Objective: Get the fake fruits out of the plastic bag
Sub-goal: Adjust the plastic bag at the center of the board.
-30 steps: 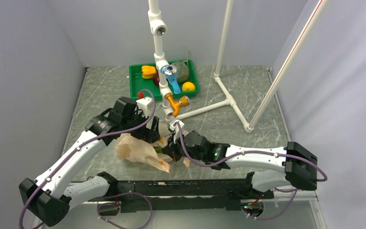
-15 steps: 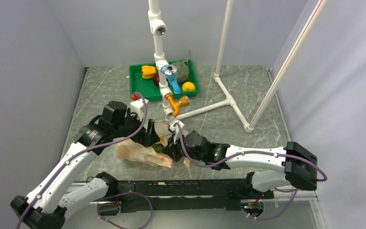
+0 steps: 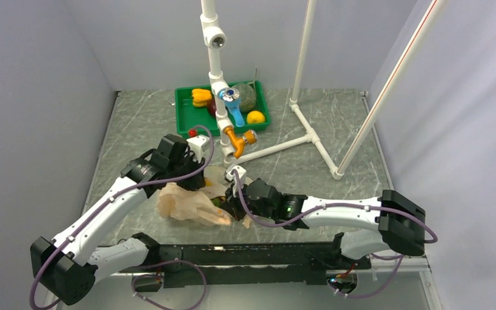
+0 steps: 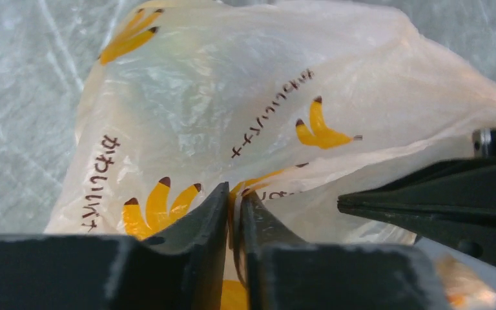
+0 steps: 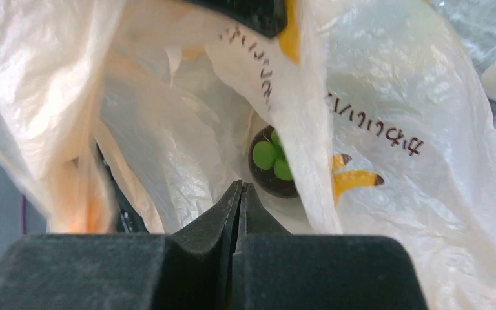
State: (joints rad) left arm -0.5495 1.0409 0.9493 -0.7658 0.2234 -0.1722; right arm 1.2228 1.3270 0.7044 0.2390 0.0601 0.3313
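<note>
dark fruit (image 5: 272, 169) lay inside plastic bag (image 3: 187, 203) — not yet out | left pincer (image 4: 234, 197) pinched its film, 12 o'clock | right pincer (image 5: 238, 188) closed, 3 o'clock

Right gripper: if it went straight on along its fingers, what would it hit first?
Probably the dark round fruit with the green top, lying inside the plastic bag just beyond the shut fingers of the right gripper. A fold of bag film may come first; depth is unclear.
</note>
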